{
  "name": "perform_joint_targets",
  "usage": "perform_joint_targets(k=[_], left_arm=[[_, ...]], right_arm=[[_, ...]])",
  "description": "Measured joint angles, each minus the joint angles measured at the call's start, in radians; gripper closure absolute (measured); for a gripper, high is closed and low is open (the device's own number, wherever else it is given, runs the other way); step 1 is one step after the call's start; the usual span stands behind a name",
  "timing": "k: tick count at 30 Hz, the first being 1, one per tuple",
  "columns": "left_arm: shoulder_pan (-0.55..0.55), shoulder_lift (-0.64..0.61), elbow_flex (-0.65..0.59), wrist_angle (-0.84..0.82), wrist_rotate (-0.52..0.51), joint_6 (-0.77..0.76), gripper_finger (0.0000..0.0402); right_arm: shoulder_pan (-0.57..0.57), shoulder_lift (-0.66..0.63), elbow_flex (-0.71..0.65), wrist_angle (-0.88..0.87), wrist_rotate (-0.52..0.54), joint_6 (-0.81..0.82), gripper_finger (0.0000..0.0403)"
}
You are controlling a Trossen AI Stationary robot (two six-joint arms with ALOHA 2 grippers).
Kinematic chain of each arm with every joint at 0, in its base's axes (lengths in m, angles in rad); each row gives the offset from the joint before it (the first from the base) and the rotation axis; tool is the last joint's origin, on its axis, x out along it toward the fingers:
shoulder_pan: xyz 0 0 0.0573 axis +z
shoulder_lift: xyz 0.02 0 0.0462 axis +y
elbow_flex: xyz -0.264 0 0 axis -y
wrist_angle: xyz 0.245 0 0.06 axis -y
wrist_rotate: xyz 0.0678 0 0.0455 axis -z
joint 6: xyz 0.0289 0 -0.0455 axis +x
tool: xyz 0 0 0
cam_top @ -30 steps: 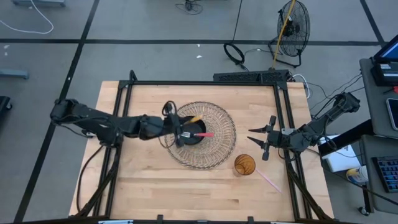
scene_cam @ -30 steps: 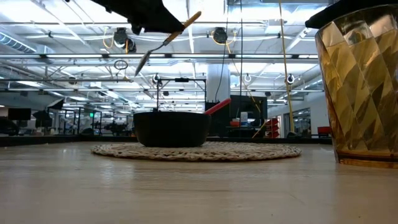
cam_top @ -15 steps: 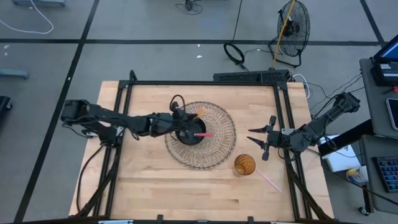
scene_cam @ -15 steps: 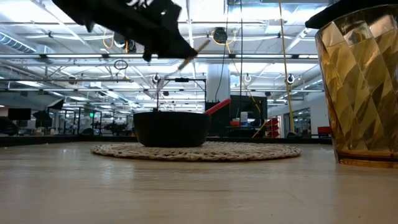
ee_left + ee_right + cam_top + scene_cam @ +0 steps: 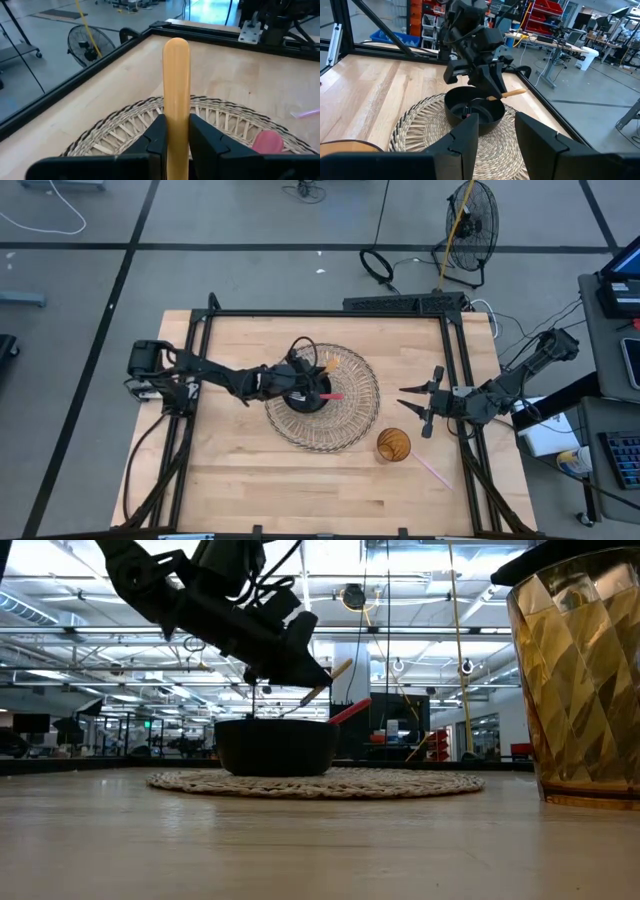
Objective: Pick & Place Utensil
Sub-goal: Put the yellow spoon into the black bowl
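A black bowl (image 5: 308, 392) stands on a round woven mat (image 5: 350, 415), with a pink utensil (image 5: 330, 395) leaning on its rim. My left gripper (image 5: 303, 378) hovers just over the bowl, shut on a wooden-handled utensil (image 5: 325, 683). The utensil's lower end dips behind the bowl's rim (image 5: 275, 722) and is hidden there. My right gripper (image 5: 415, 408) waits open near the table's right edge, holding nothing. From its wrist view I see the bowl (image 5: 472, 112) and the left gripper (image 5: 480, 70) above it. My left gripper pinches the wooden handle (image 5: 176, 107) between its two fingers (image 5: 156, 135), some way below the rounded free end (image 5: 176, 47). The fingers lie across the handle. The utensil is tilted, free end (image 5: 341, 667) up toward the table's right, lower end down in the bowl.
An amber faceted glass (image 5: 393, 444) stands near the mat's right-near side and fills the low view's right (image 5: 580, 680). A thin pink stick (image 5: 433, 471) lies on the table beside it. Bare wood lies along the table's near and left parts.
My left gripper has moved toward the table's right and down, from high above the bowl to just over its rim. The utensil came with it, still tilted, and its metal end has sunk from clear air into the bowl. The right arm kept still.
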Motion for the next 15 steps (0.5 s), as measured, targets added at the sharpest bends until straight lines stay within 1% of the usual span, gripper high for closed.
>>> perform_joint_targets(k=[15], left_arm=[[0.034,0.000,0.000,-0.115,0.065,-0.004,0.0344]], right_arm=[[0.000,0.000,0.000,-0.007,0.000,0.000,0.0275]])
